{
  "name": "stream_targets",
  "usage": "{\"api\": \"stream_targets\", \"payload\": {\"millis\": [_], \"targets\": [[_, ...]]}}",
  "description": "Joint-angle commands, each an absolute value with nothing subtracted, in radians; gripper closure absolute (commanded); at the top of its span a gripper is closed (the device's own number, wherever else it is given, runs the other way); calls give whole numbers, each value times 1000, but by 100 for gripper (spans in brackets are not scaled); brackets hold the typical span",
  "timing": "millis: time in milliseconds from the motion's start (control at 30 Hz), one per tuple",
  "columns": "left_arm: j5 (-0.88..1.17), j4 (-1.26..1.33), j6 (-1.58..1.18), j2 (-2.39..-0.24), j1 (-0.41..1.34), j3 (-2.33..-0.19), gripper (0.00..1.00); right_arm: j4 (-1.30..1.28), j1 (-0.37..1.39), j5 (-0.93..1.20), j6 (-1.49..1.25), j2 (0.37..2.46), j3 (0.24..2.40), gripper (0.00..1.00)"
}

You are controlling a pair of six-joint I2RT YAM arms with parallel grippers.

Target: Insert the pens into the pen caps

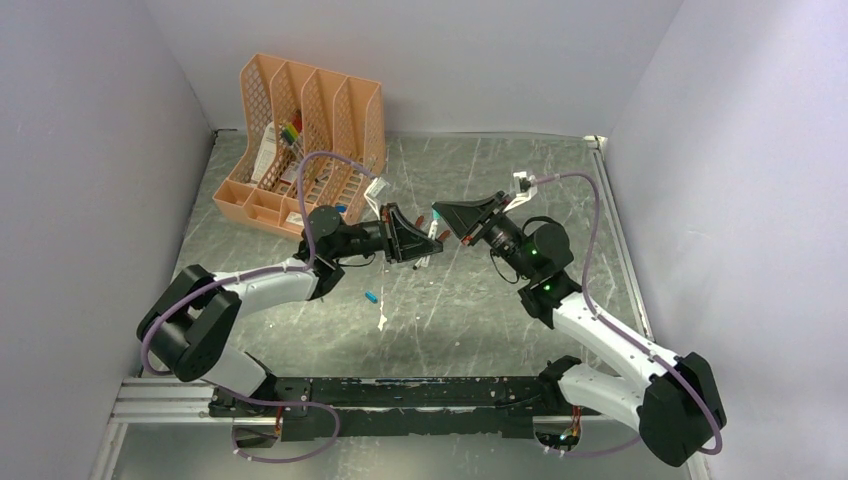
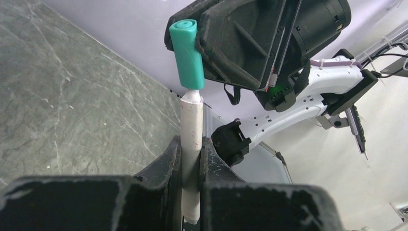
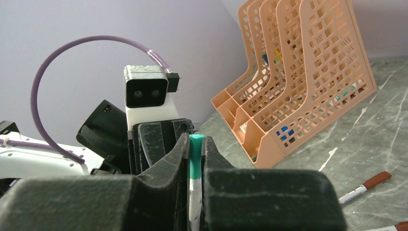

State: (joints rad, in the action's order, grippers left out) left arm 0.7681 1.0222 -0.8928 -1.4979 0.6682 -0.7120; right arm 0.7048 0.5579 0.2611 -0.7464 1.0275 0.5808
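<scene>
Over marbled tabletop (image 1: 480, 335), left pincer (image 2: 191, 144) clamps pen (image 2: 191, 120), right pincer (image 3: 195, 144) clamps cap (image 2: 187, 55).

Matt teal plastic pen cap (image 2: 188, 55), smooth white pen (image 2: 191, 130), marbled table (image 2: 72, 96).

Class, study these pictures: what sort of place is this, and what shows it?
Probably a robotics lab test cell: two robot arms bolted to a rail edging a grey table, bare white walls enclosing it, and an orange file rack.
</scene>
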Motion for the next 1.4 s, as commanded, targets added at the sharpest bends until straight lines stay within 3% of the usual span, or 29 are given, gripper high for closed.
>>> {"api": "stream_targets", "payload": {"millis": [0,533,833,1200,1367], "targets": [[678,1105,-886,-1458,670,-721,93,643,578,269,-728,1006,550,100],[683,1200,-957,-1494,670,-741,93,695,590,269,-705,1007,524,100],[757,1097,-815,-1525,670,-782,93,580,589,262,-619,930,589,75],[800,1055,-714,-1534,670,-780,93,530,589,243,-606,858,593,50],[862,1100,-714,-1544,670,-785,93,451,583,201,-602,836,644,48]]}}
